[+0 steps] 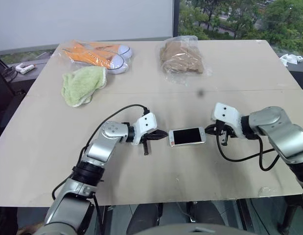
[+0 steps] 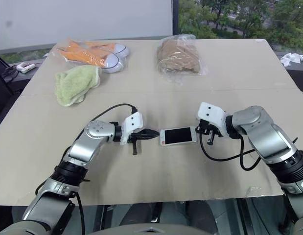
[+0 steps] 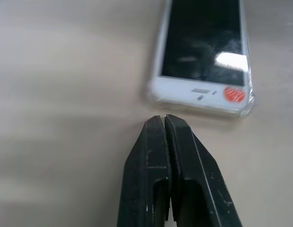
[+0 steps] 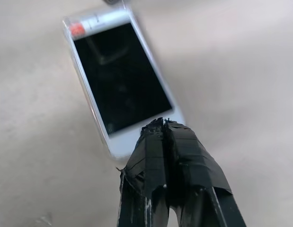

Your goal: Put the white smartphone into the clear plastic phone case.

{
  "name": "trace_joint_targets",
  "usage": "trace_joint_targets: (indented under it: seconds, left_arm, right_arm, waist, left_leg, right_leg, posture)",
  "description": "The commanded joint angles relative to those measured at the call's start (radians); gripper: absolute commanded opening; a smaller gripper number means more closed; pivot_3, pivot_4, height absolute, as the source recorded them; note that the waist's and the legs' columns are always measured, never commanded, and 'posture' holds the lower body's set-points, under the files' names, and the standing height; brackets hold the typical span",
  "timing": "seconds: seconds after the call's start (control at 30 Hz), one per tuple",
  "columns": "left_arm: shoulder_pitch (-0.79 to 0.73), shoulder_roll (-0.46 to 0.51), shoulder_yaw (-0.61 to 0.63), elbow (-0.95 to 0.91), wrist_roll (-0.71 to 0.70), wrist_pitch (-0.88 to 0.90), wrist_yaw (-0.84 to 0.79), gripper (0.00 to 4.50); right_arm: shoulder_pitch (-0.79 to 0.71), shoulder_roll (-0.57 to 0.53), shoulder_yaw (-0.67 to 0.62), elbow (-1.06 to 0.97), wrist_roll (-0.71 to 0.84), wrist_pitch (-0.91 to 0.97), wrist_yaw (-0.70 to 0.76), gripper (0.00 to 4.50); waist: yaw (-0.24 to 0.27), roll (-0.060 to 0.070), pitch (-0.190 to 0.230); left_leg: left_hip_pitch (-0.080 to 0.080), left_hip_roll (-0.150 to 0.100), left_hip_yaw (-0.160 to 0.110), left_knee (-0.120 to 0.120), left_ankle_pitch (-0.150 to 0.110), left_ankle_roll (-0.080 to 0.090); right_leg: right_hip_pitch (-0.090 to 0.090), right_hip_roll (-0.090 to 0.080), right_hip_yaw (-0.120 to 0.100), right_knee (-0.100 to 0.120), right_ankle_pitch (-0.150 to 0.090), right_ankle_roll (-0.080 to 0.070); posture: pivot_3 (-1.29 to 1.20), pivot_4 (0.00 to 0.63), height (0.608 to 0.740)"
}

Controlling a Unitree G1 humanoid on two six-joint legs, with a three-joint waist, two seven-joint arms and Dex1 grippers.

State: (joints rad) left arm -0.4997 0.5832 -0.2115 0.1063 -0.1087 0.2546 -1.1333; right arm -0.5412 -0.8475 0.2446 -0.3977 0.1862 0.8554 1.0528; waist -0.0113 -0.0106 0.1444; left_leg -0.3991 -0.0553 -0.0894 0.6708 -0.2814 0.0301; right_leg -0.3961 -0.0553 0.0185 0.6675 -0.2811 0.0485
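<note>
The white smartphone (image 1: 187, 136) lies flat, screen up, in the middle of the table between my two grippers. A thin glossy rim hugs its edges and corners: the clear plastic phone case (image 3: 251, 100) sits around it. An orange sticker marks the phone's end nearest my left gripper. My left gripper (image 1: 163, 133) is shut and empty, its tip (image 3: 164, 120) a short gap away from that end. My right gripper (image 1: 208, 130) is also shut, with its tip (image 4: 163, 124) over the phone's opposite white end; whether it touches I cannot tell.
At the table's far side lie orange shoes in a clear bag (image 1: 97, 54), a green cloth (image 1: 82, 84) and a bag of brown stuff (image 1: 182, 56). The table's front edge (image 1: 156, 201) runs close below the arms. Black cables loop beside both wrists.
</note>
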Motion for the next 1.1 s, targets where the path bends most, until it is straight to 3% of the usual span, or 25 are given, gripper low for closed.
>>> trace_joint_targets:
  seconds: [0.03, 0.17, 0.3, 0.53, 0.77, 1.1]
  left_arm:
    - [-0.038, 0.020, 0.036, -0.031, -0.026, -0.013, -0.012, 0.07]
    - [-0.025, 0.029, 0.037, -0.048, -0.038, -0.013, -0.019, 0.07]
    - [-0.039, -0.036, 0.050, -0.065, -0.081, -0.017, 0.011, 0.07]
    - [-0.013, -0.123, 0.000, -0.123, -0.115, 0.029, 0.031, 0.07]
    - [0.042, -0.119, -0.089, -0.137, -0.070, 0.050, 0.021, 0.07]
    - [0.048, -0.113, -0.131, -0.054, 0.001, -0.004, 0.041, 0.07]
  right_arm:
    - [0.022, -0.004, -0.088, -0.052, 0.030, -0.009, -0.037, 0.00]
    - [0.066, 0.010, -0.129, -0.087, 0.039, -0.018, -0.094, 0.00]
    - [0.151, 0.143, -0.218, -0.126, 0.073, -0.082, -0.216, 0.00]
    - [0.370, 0.271, -0.255, -0.172, 0.084, -0.176, -0.341, 0.00]
    - [0.466, 0.480, -0.260, -0.164, 0.105, -0.241, -0.504, 0.00]
    - [0.538, 0.478, -0.190, -0.097, 0.085, -0.269, -0.520, 0.00]
  waist:
    - [0.004, 0.000, 0.000]
    - [0.002, 0.000, 0.000]
    - [0.001, 0.000, 0.000]
    - [0.003, 0.000, 0.000]
    - [-0.004, 0.000, 0.000]
    - [-0.001, 0.000, 0.000]
  left_leg:
    - [0.000, 0.000, 0.000, 0.000, 0.000, 0.000]
    - [0.000, 0.000, 0.000, 0.000, 0.000, 0.000]
    - [0.000, 0.000, 0.000, 0.000, 0.000, 0.000]
    - [0.000, 0.000, 0.000, 0.001, 0.000, 0.000]
    - [0.004, 0.000, 0.002, 0.000, 0.001, -0.002]
    - [0.005, 0.000, 0.003, 0.001, 0.001, -0.002]
  right_leg:
    - [0.000, 0.000, 0.000, 0.000, 0.000, 0.000]
    - [0.000, 0.000, 0.000, 0.000, 0.000, 0.000]
    - [0.000, 0.000, 0.000, 0.000, 0.000, 0.000]
    - [0.000, 0.000, 0.000, 0.002, 0.000, 0.000]
    - [0.000, 0.002, 0.004, 0.008, 0.000, 0.000]
    - [0.000, 0.002, 0.004, 0.009, 0.000, 0.000]
  posture:
    - [0.00, 0.150, 0.740]
    - [0.00, 0.150, 0.740]
    - [0.00, 0.150, 0.740]
    - [0.00, 0.150, 0.740]
    - [0.00, 0.150, 0.740]
    - [0.00, 0.150, 0.740]
